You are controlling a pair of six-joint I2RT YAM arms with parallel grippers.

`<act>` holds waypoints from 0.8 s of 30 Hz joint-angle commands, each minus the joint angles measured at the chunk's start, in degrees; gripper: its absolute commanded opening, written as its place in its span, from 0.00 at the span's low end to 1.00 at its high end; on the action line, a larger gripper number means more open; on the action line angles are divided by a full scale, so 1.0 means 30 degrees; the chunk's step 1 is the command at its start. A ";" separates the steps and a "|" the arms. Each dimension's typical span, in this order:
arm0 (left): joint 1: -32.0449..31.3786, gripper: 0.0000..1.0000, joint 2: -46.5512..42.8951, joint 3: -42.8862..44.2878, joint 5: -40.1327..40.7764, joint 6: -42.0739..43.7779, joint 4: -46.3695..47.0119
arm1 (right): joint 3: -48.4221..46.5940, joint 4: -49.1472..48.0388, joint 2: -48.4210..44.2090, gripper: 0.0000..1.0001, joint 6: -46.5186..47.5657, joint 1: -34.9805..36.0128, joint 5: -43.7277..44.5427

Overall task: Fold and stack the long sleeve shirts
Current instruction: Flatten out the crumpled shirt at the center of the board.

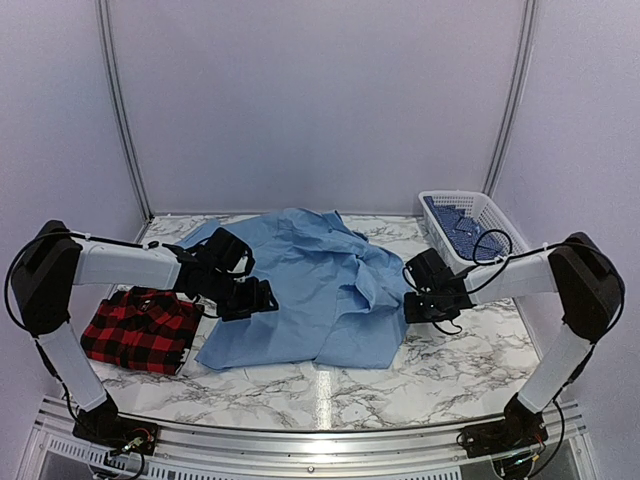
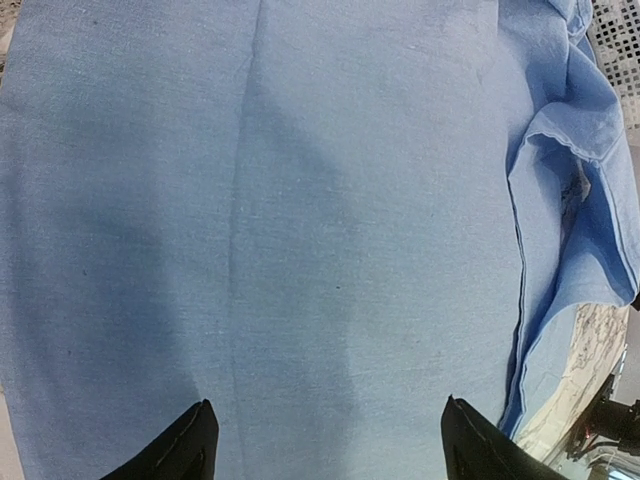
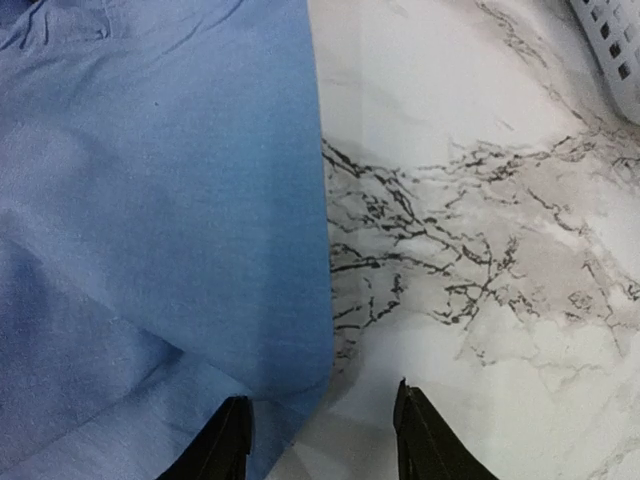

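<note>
Shirts lie in two places on the marble-patterned bench (image 1: 450,370). At the near left rests the plaid shirt (image 1: 140,330), red and black, folded into a compact rectangle and lying flat. The left arm (image 1: 120,265) reaches past its far edge toward the middle of the bench.

The left claw (image 2: 325,445) hangs over the left part of the blue shirt (image 1: 320,290). Its fingers are spread wide, and nothing shows between them but smooth cloth below. Whether the fingertips touch that cloth I cannot tell.

The blue shirt fills the middle of the bench, opened out and not folded. Its left part lies fairly flat, with a long seam running through it. Its right part is bunched into loose folds, with a hemmed edge doubled over. Its near left corner lies just beside the plaid shirt.

The right claw (image 3: 320,440) sits low at the right edge of the blue shirt. Its fingers are partly spread and straddle the shirt's straight edge, one over the blue cloth and the other over bare bench. It pinches nothing that shows. The right arm (image 1: 520,275) comes in from the right side.

At the far right of the bench stands a white lattice basket (image 3: 615,55), near the right claw but apart from the blue shirt. A dark blue patterned cloth (image 1: 460,230) lies inside it.
</note>
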State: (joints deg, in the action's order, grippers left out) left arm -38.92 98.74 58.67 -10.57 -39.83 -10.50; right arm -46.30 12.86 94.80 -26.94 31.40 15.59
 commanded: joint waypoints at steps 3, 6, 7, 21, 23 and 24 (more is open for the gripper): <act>0.0008 0.79 0.0320 -0.0307 0.0387 -0.0068 0.0365 | -0.1174 -0.1466 0.1119 0.36 0.0363 -0.0290 -0.0722; 0.0001 0.79 0.0504 -0.0382 0.0410 -0.0041 0.0351 | -0.2104 -0.1208 0.1610 0.21 0.0572 -0.0351 -0.0526; -0.0006 0.79 0.0535 -0.0418 0.0453 -0.0036 0.0353 | -0.2439 -0.0925 0.1715 0.15 0.0659 -0.0332 -0.0388; 0.0141 0.80 0.1795 -0.1424 0.1314 0.0014 0.0618 | -1.0775 0.4806 0.1786 0.00 0.3841 -0.0687 0.2895; 0.0145 0.80 0.2141 -0.1570 0.1271 0.0023 0.0726 | -1.2015 0.5261 0.2273 0.00 0.4334 -0.1067 0.3190; 0.0141 0.80 0.2285 -0.1629 0.1267 0.0012 0.0792 | -1.2698 0.5552 0.2516 0.00 0.4524 -0.1381 0.3218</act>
State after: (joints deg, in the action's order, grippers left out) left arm -38.74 101.69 56.27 -7.75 -39.83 -7.18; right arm -77.30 24.56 100.38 -17.50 30.09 21.34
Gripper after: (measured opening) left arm 0.798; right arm 0.002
